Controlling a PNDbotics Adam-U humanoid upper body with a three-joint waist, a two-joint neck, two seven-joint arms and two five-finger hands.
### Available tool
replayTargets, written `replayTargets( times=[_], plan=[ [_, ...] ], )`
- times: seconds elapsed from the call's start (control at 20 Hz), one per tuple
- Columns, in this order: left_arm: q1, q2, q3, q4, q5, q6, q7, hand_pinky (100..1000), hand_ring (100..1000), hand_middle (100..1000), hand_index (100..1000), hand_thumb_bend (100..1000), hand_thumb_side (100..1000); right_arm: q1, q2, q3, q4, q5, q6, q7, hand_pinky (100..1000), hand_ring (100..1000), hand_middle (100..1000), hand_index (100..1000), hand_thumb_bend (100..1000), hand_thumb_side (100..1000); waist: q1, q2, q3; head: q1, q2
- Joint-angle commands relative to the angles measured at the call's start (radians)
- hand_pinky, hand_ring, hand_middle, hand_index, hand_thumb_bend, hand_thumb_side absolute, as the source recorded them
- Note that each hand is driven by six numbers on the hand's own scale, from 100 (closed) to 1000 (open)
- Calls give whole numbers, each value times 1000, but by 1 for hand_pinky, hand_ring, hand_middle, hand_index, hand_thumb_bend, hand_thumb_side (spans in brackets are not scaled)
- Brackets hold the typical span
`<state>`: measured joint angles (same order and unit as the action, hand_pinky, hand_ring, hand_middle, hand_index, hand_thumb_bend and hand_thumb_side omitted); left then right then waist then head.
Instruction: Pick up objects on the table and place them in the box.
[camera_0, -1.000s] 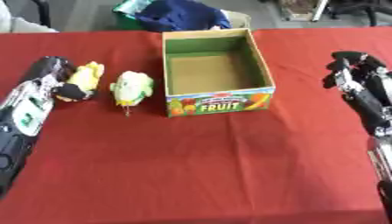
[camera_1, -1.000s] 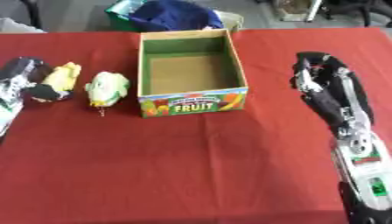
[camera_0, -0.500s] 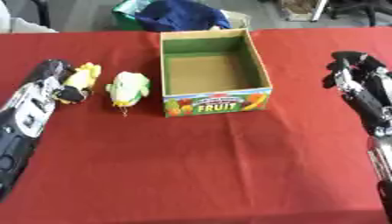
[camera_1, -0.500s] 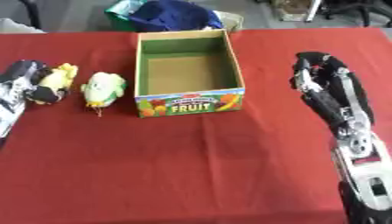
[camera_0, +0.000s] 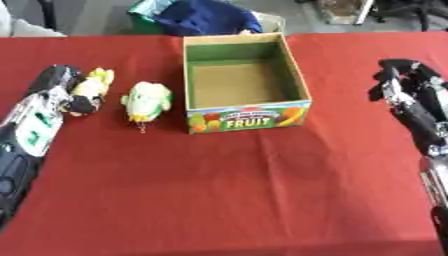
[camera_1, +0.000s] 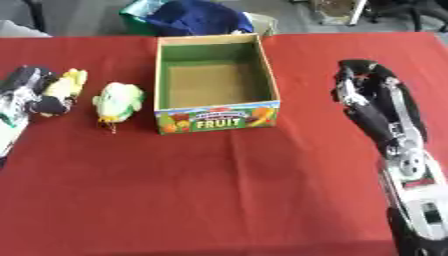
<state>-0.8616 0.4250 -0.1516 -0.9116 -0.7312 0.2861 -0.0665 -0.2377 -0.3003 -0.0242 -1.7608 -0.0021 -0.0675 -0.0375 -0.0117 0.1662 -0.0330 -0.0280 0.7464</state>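
An open cardboard box (camera_0: 249, 118) with "FRUIT" printed on its front stands at the middle back of the red table, and nothing lies inside it. A pale green and white toy vegetable (camera_0: 147, 100) lies just left of the box. Further left lies a yellow toy (camera_0: 94, 84). My left hand (camera_0: 52, 87) lies against it, with dark fingers curled round its lower end. My right hand (camera_1: 363, 85) hovers right of the box with its fingers curled, holding nothing.
A red cloth (camera_0: 227, 190) covers the table. Past the far edge, a blue cloth (camera_0: 210, 17) lies over a green bin. My forearms lie along the left and right edges of the table.
Hardly anything has changed. My left hand stays closed at the yellow toy, shifted only slightly. My right hand has not moved.
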Motion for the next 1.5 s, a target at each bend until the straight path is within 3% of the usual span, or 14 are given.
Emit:
replayTargets(
  times=[0.05, 0.3, 0.95, 1.5],
  plan=[
    [-50, 39, -9, -67, 0, -9, -13, 472, 373, 322, 529, 171, 100, -8, -8, -4, -9, -5, -1, 3, 518, 523, 565, 729, 100, 451, 1, -16, 0, 0, 0],
    [-111, 8, -39, -107, -25, -26, -51, 475, 376, 325, 533, 191, 100, -12, -5, 0, -9, -7, -1, 8, 519, 523, 565, 729, 100, 449, -2, -15, -6, 7, -3],
    [-259, -185, -100, -57, -168, -141, -95, 497, 396, 345, 556, 219, 100, -44, 14, 24, -11, -16, -2, 34, 519, 523, 565, 729, 100, 446, -17, 6, -66, 40, -24],
    [-222, -313, -113, 57, -242, -229, -99, 520, 422, 371, 601, 243, 100, -62, 32, 40, -14, -22, -2, 51, 519, 523, 565, 729, 100, 446, -22, 15, -108, 54, -36]
  ],
)
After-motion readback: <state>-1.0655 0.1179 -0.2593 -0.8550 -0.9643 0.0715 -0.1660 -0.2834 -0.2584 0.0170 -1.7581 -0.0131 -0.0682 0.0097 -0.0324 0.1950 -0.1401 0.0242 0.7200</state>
